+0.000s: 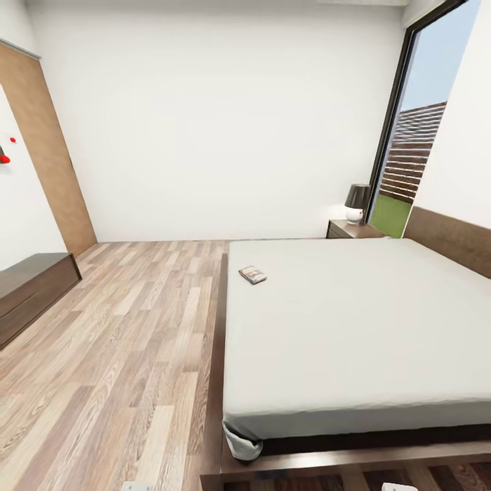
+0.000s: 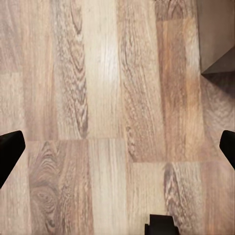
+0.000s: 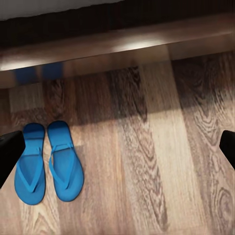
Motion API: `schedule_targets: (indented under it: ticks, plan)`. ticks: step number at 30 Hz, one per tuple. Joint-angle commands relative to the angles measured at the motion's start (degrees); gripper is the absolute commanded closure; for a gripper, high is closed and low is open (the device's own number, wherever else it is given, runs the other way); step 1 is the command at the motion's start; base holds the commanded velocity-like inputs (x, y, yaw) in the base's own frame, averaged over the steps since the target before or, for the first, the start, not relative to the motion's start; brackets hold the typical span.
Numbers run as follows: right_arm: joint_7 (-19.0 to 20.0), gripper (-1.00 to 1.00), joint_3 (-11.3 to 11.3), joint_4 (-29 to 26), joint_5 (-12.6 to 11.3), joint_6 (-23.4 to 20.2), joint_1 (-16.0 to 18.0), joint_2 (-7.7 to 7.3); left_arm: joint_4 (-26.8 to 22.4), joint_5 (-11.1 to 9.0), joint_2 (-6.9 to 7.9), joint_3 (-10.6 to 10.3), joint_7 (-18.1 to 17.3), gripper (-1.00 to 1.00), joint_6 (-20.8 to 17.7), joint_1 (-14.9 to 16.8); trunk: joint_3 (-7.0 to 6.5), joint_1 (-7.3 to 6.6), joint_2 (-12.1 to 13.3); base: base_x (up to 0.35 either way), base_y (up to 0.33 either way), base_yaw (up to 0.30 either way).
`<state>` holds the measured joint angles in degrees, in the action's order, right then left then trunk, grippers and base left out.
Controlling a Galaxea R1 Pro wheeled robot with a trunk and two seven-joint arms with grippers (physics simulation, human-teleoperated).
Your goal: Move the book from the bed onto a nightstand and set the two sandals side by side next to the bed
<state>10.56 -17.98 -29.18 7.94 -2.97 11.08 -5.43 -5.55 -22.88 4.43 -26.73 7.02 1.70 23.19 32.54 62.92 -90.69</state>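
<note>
1. Book (image 1: 253, 275), just below centre in the head view, lying on the bed (image 1: 354, 327): cover too small and blurred; no lettering can be read.
2. Two sandals (image 3: 47, 161), lower left of the right wrist view, on the floor: plain blue, no brand mark or label legible.
3. Lamp (image 1: 356, 202) and nightstand (image 1: 351, 230), upper right of the head view: no marks or numbers.
4. Left wrist view, floor planks: no text.
</note>
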Motion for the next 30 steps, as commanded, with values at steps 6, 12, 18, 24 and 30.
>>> schedule_targets:
  ticks: [6, 12, 18, 24, 30]
  plan:
    - [0.5, -1.00, -0.5, -0.1, 0.6, -0.3, 0.0, 0.06, -0.1, -0.5, -0.02, -0.5, 0.2, -1.00, 0.1, 0.0, -1.03, -1.33, 2.4, 0.000, 0.000, 0.000]
    - [0.5, -1.00, -0.4, -0.1, 0.7, -0.3, 0.0, 0.06, -0.1, -0.5, 0.02, -0.5, 0.1, -1.00, 0.1, 0.0, -2.10, -2.65, 4.8, 0.000, 0.000, 0.000]
    - [0.5, -1.00, -0.2, -0.1, 0.9, -0.3, 0.0, 0.08, -0.1, -0.5, 0.04, -0.5, 0.1, -1.00, 0.1, 0.0, -3.18, -3.97, 7.2, 0.000, 0.000, 0.000]
    - [0.5, -1.00, 0.0, -0.2, 1.0, -0.3, 0.0, 0.13, -0.1, -0.5, -0.01, -0.5, 0.1, -1.00, 0.1, 0.0, -4.26, -5.28, 9.6, 0.000, 0.000, 0.000]
    - [0.5, -1.00, 0.1, -0.2, 1.0, -0.3, 0.0, 0.15, -0.1, -0.5, -0.03, -0.5, 0.1, -1.00, 0.1, 0.0, -5.33, -6.60, 12.0, 0.000, 0.000, 0.000]
